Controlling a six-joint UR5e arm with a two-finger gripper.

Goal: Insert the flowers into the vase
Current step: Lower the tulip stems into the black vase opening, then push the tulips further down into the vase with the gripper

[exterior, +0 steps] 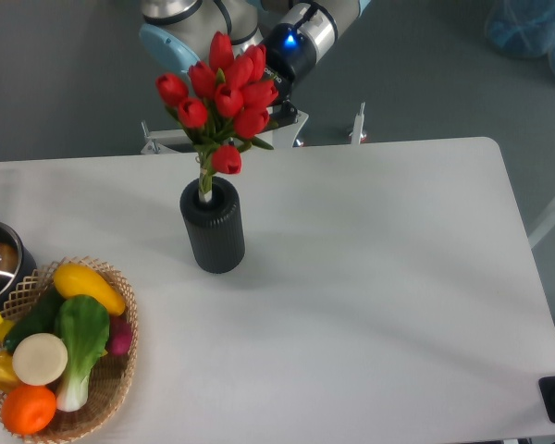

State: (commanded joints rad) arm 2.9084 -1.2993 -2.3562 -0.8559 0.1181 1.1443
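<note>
While the flowers (224, 97) stand with their pale stems already dipping into the mouth of the vase (213, 227), the step in hand reads as the insertion itself — the bunch is partly in, not yet settled. Only 1 view is given, the fixed camera, so everything is placed against the vase. Directly above it the red heads cluster, leaning a little to the right of its axis; 1 bloom hangs low, just over the rim. Behind the bunch, up and to the right of the vase, sits the arm's wrist with a blue light, but the gripper (270, 109) is almost wholly hidden by the blooms and leaves — whether its jaws clasp the stems or stand apart I cannot tell. Well to the lower left of the vase lies the wicker basket (111, 388) of vegetables. My judgement: next comes a straight lowering until the stems bottom out, then a release
</note>
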